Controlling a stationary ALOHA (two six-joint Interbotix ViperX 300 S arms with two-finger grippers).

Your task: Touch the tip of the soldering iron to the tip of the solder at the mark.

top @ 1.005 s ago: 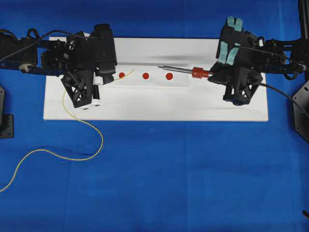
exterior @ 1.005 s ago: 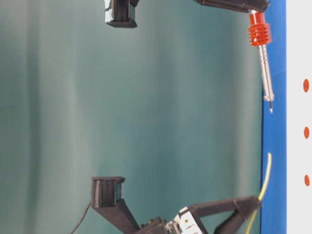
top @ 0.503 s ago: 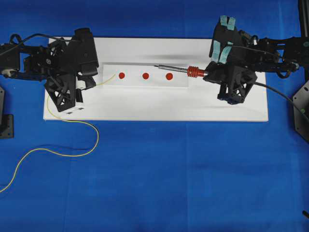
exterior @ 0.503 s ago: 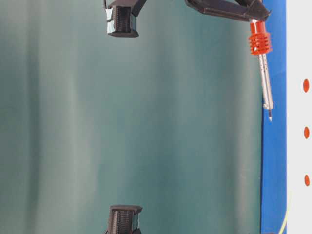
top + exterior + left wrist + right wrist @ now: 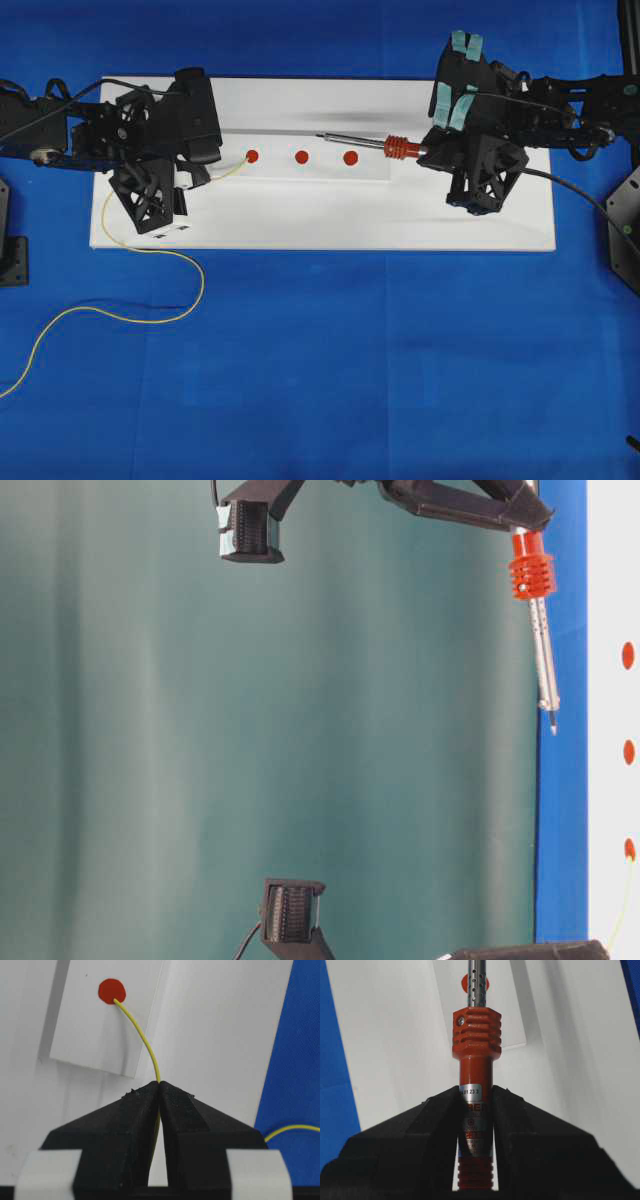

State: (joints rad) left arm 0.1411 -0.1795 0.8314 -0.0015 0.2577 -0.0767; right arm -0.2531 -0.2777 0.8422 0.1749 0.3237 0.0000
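Observation:
The solder [image 5: 142, 1037] is a thin yellow wire pinched in my shut left gripper [image 5: 159, 1084]. Its tip rests on the left red mark [image 5: 111, 991]. In the overhead view my left gripper [image 5: 205, 172] sits just left of that mark [image 5: 252, 156]. The soldering iron [image 5: 476, 1035] has its red-orange handle clamped in my shut right gripper [image 5: 476, 1092]. From above, the iron [image 5: 370, 141] points left from my right gripper [image 5: 425, 150]. Its tip lies past the right mark [image 5: 350, 158], far from the solder tip. Side on, the iron [image 5: 543, 660] hovers above the board.
The three marks lie on a raised white strip [image 5: 300, 172] on a white board [image 5: 320, 215] over blue cloth. The slack solder [image 5: 190, 300] loops off the board's front left edge across the cloth. A black cord [image 5: 580, 195] trails from the right gripper.
My left gripper pulled back left, then returned right and set the solder tip on the left mark. My right gripper carried the iron a little further left.

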